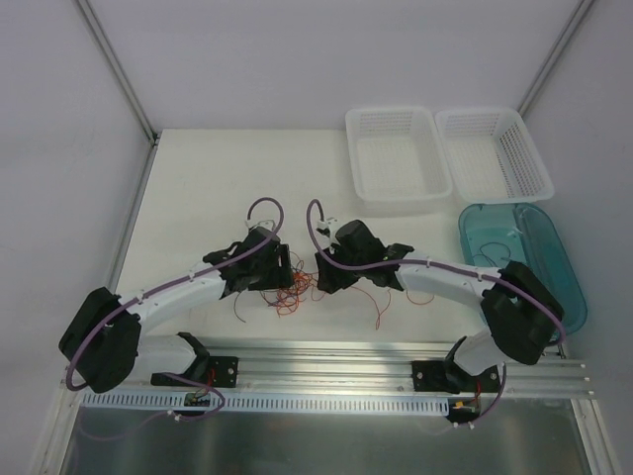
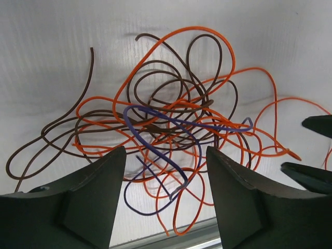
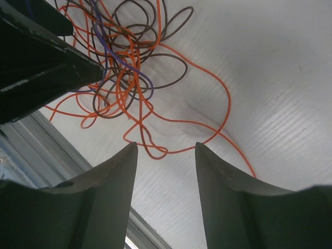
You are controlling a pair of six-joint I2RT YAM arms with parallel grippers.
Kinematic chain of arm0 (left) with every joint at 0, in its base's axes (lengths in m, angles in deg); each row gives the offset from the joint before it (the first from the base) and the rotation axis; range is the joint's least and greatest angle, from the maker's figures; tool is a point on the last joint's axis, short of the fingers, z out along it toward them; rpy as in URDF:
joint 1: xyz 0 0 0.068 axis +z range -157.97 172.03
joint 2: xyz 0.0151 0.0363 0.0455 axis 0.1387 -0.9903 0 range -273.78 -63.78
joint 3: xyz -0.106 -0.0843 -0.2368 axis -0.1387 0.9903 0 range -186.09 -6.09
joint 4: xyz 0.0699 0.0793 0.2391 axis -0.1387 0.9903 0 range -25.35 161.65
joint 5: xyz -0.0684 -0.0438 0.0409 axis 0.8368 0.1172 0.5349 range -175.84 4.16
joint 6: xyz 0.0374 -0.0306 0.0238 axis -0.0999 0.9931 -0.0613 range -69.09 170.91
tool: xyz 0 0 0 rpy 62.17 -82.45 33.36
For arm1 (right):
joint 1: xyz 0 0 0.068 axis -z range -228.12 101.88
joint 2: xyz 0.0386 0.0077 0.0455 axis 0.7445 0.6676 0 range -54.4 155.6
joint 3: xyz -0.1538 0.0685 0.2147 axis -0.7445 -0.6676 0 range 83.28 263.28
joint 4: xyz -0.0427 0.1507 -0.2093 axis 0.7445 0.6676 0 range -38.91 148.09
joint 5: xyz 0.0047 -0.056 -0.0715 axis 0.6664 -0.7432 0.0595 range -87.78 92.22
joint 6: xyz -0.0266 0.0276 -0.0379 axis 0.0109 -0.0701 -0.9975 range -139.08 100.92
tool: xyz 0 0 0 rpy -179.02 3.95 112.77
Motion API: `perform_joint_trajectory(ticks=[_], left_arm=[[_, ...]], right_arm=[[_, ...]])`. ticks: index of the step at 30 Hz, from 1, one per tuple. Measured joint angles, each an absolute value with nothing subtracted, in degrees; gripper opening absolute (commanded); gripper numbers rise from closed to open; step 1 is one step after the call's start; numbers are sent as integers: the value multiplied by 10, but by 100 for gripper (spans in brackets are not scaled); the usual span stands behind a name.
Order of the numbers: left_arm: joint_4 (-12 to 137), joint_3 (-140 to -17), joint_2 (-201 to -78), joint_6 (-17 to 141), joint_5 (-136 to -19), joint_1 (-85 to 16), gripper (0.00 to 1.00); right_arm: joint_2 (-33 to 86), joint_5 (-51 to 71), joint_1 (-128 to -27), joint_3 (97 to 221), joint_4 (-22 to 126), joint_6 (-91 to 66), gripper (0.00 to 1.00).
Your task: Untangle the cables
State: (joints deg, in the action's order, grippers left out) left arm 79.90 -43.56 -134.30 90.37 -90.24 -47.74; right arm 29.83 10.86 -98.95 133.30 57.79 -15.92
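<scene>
A tangle of thin orange, brown and purple wire cables [image 2: 171, 124] lies on the white tabletop [image 2: 46, 31] between the two arms. The left arm's fingers [image 2: 88, 202] stand apart and empty, just short of the tangle's near loops. The right arm's fingers [image 3: 98, 202] are likewise spread, gripping nothing. A single orange loop curls just ahead of their gap, with the main knot farther off.

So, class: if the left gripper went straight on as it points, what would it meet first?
The left gripper would likely meet the tangled cables, the purple strand first; depth is unclear.
</scene>
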Motion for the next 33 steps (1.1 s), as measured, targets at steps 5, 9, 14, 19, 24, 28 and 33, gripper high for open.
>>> perform_joint_trajectory(ticks=[5, 9, 14, 19, 24, 28, 33], left_arm=[[770, -430, -1370, 911, -920, -478, 46], [757, -418, -1398, 919, -936, -478, 23], [747, -405, -1407, 926, -969, -476, 6], [724, -393, -1407, 932, -979, -453, 0], [702, -380, -1402, 936, -979, -414, 0], [698, -369, -1388, 937, -981, -396, 0], [701, -360, -1375, 937, -983, -382, 0]], right_arm=[[357, 124, -989, 1333, 538, -151, 39], [370, 132, -989, 1333, 514, -146, 6], [342, 119, -979, 1322, 515, -147, 1], [204, 64, -950, 1294, 592, -166, 1], [10, -9, -916, 1294, 683, -194, 1], [-116, -68, -890, 1317, 762, -210, 1], [-198, -118, -884, 1348, 811, -215, 1]])
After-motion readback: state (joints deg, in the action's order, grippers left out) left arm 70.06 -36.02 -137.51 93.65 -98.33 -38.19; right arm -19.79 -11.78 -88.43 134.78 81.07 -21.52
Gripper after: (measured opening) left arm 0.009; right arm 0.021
